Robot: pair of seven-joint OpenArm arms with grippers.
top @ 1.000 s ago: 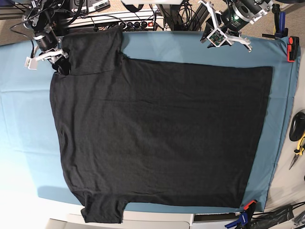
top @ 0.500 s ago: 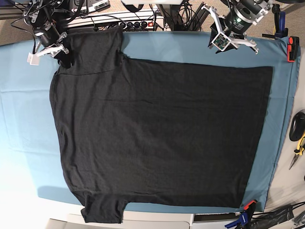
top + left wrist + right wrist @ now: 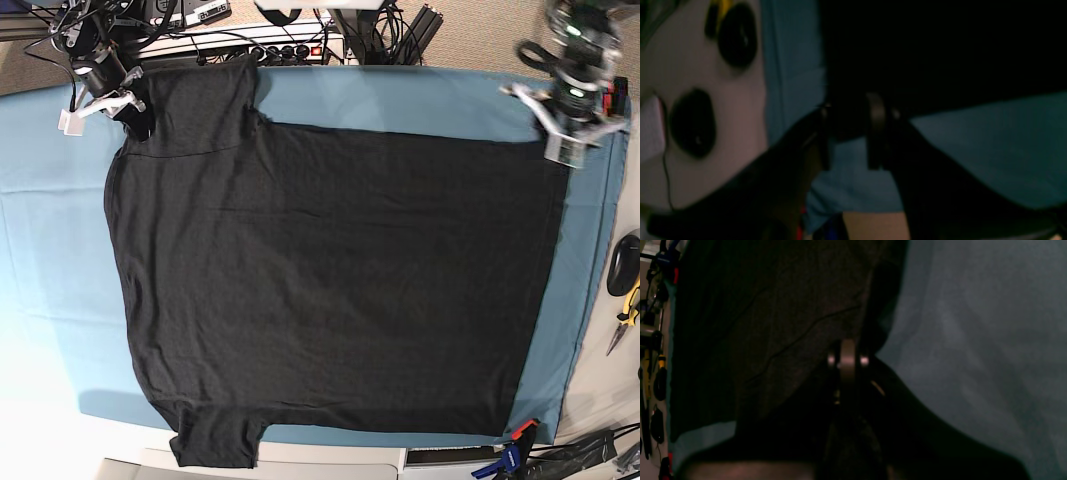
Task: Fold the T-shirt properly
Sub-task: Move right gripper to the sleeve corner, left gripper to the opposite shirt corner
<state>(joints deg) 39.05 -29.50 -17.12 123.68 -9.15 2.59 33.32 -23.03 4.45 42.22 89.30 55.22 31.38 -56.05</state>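
- Two claws of mine are at work, one at each far corner of the T-shirt (image 3: pixel 330 280); it lies spread flat and dark on the teal table cloth (image 3: pixel 50 250), one sleeve at the far edge of the table, the other sleeve hanging over the near edge.
- My right gripper (image 3: pixel 128 108) sits at the shoulder end, at the outer edge of the far sleeve; in its wrist view the two fingertips (image 3: pixel 846 358) are pressed together with a pinch of the dark fabric between them, so it is clamped on the shirt; the cloth of the table shows bare just to one side.
- My left gripper (image 3: pixel 565 135) hovers at the hem end, over the far corner of the shirt; in its wrist view the fingers (image 3: pixel 875 130) stand a little apart, the shirt's edge lying just beyond their tips and teal cloth showing in the gap; the view is too blurred to say whether they touch the fabric.
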